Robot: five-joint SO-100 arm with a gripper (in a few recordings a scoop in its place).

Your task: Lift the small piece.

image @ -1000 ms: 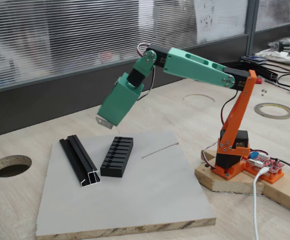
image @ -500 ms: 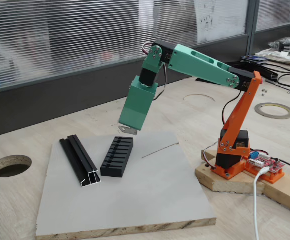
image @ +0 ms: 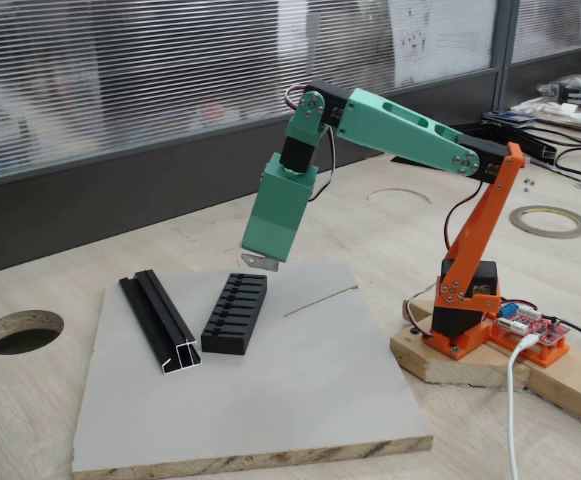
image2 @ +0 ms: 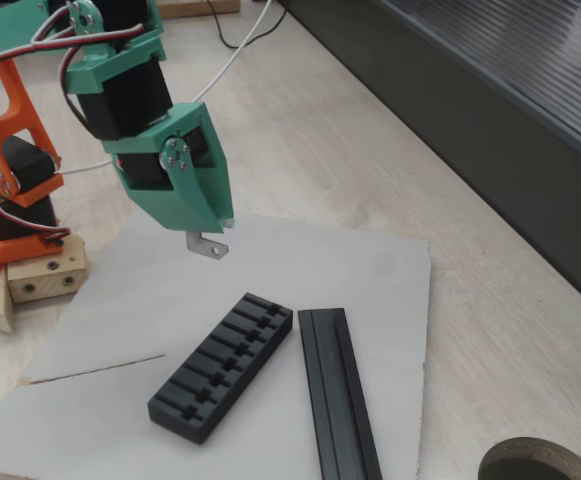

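Silvery small piece (image2: 208, 245) under end effector (image2: 202, 228) (fingers hidden)

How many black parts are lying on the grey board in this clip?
2. The ridged comb-like block lies near the board's middle; the long channel rail lies beside it, apart, nearer the board's edge. Both fixed views agree, and nothing seems hidden.

Green arm (image: 400, 130) reaching out from orange base, wrist bent downward, pincer (image2: 208, 243) pointing down, raised
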